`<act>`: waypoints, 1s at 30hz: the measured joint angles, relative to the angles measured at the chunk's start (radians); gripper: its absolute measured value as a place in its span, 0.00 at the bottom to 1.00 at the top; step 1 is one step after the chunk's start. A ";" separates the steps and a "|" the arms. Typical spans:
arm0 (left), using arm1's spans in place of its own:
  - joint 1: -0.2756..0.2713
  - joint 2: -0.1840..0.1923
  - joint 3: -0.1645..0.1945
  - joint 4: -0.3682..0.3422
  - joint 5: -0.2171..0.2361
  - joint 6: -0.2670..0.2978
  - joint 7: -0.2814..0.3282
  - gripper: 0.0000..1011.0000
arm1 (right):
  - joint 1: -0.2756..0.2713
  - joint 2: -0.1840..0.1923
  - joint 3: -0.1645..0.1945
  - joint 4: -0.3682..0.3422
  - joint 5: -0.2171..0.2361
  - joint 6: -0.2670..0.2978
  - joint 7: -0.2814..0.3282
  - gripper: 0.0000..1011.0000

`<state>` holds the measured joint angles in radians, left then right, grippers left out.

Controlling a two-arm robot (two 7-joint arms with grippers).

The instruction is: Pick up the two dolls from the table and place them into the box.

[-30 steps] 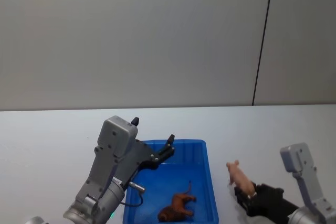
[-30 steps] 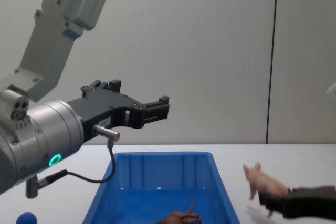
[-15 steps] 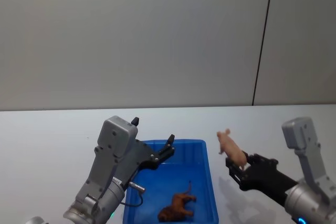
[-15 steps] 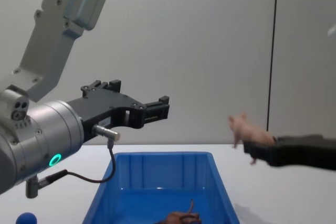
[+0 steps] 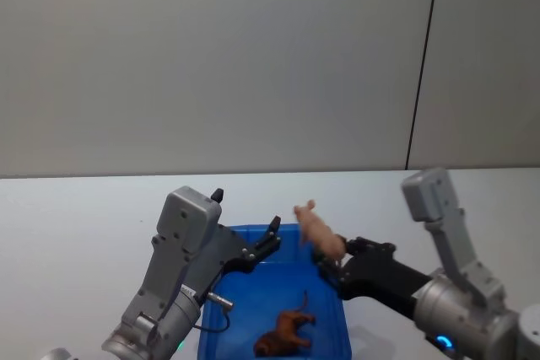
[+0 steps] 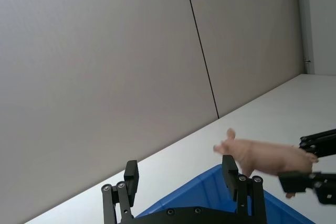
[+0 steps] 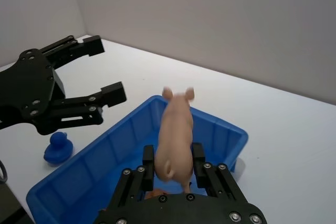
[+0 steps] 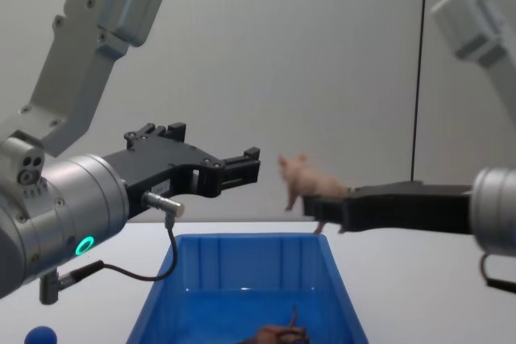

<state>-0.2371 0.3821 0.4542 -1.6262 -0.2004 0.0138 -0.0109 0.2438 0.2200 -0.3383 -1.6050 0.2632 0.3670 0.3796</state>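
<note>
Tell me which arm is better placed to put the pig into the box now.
Right: the right gripper is shut on the pig above the box; the left gripper is open and empty.

A small blue toy (image 7: pixel 56 148) sits before a grey wall (image 5: pixel 211 65).

The box (image 8: pixel 242 263) is bright blue plastic, smooth, with a faint gloss on its inner walls. The pale pink pig (image 5: pixel 316 229) looks like smooth, matt moulded plastic, and so does the brown lion (image 5: pixel 285 330). The table (image 5: pixel 76 225) has a smooth, matt white top. The left gripper (image 6: pixel 180 167) and right gripper (image 7: pixel 173 153) are matt black, dotted with small bright metal screws, on arms cased in satin grey shells.
</note>
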 joint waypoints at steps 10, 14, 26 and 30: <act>0.000 0.000 0.000 0.000 0.000 0.000 0.000 0.99 | 0.032 -0.042 -0.034 0.051 -0.029 0.030 0.017 0.69; 0.000 0.000 0.000 0.000 0.000 0.000 0.000 0.99 | 0.036 -0.046 -0.038 0.060 -0.032 0.033 0.019 0.80; 0.000 0.000 0.000 0.000 0.000 0.000 0.000 0.99 | 0.016 -0.005 -0.015 0.043 -0.018 0.015 0.027 0.99; 0.000 0.000 0.000 0.000 0.000 0.000 0.000 0.99 | 0.000 0.018 -0.001 0.028 -0.005 0.003 0.028 0.99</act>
<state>-0.2371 0.3821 0.4542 -1.6262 -0.2003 0.0139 -0.0109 0.2437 0.2382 -0.3393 -1.5768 0.2581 0.3699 0.4077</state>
